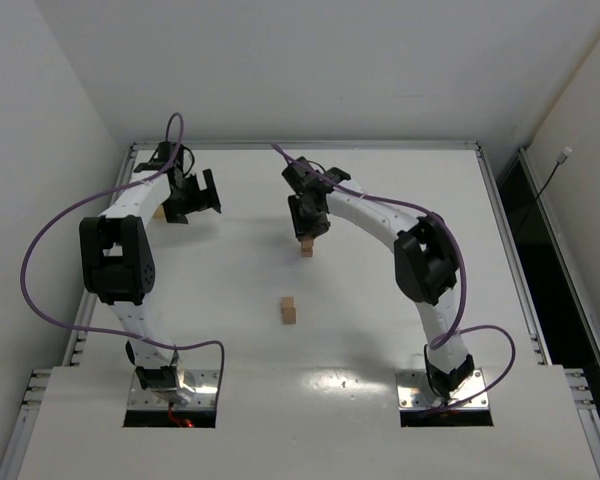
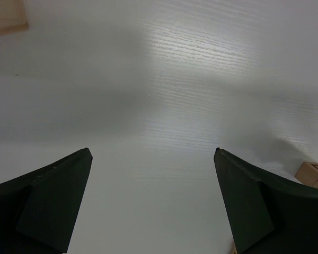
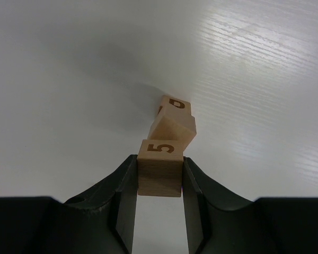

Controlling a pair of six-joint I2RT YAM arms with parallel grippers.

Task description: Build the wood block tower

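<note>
Your right hand (image 3: 159, 161) is clamped on the held cube (image 3: 159, 180), whose "5" face is turned to the side. Just beyond the fingertips stands the tower (image 3: 172, 129), which looks two cubes high. I cannot tell whether the held cube already touches it.

To place it well, centre the held cube over the top cube (image 3: 174, 127), not over the bottom cube (image 3: 176, 105), because the top one sits twisted on the one below and offers a skewed landing. Come straight down and let the cube seat flat. Then part the fingers evenly so neither one drags the stack sideways, and lift straight up.

The tower's long axis is vertical, running from the table (image 3: 69, 79) up toward your fingertips, one cube wide. The twist is about that axis.

Your left hand (image 2: 152, 152) hangs with its fingers apart and nothing between them. Two loose cubes lie together on the table, well apart from the right hand on the arm-base side.
</note>
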